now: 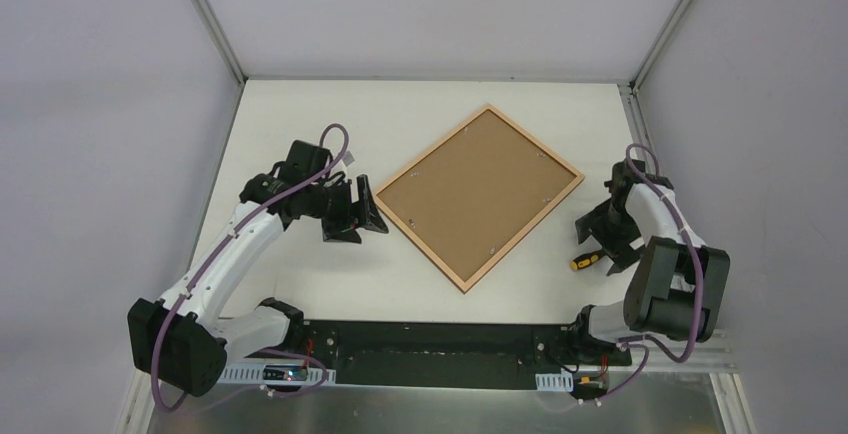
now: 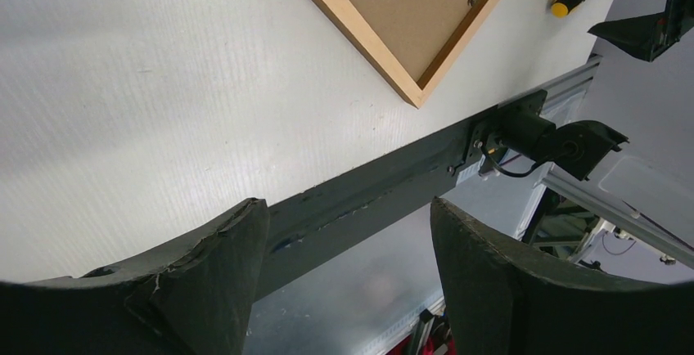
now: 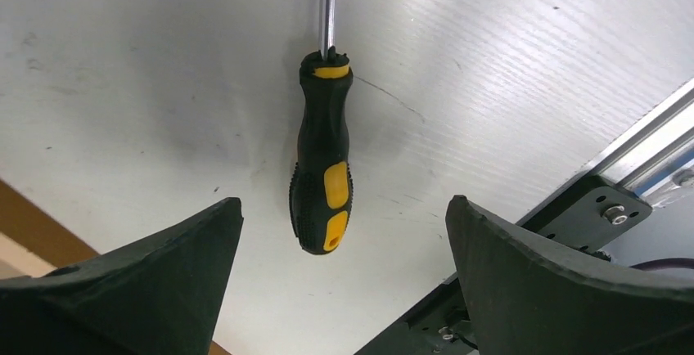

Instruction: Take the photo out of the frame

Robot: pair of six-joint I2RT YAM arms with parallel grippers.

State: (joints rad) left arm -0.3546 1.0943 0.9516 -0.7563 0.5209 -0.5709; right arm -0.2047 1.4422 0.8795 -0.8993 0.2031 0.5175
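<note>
The frame (image 1: pixel 479 195) lies face down on the white table, turned like a diamond, its corkboard-brown back up with small metal clips along the edges. Its near corner shows in the left wrist view (image 2: pixel 393 40). The photo is hidden under the back. My left gripper (image 1: pixel 362 212) is open and empty, just left of the frame's left corner. My right gripper (image 1: pixel 603 239) is open and empty, right of the frame, above a black-and-yellow screwdriver (image 3: pixel 322 155) lying on the table between its jaws.
The screwdriver's handle end (image 1: pixel 585 261) lies near the table's front right. A black mounting bar (image 1: pixel 430 339) runs along the near edge. An aluminium rail (image 1: pixel 633 114) borders the right side. Grey walls enclose the table.
</note>
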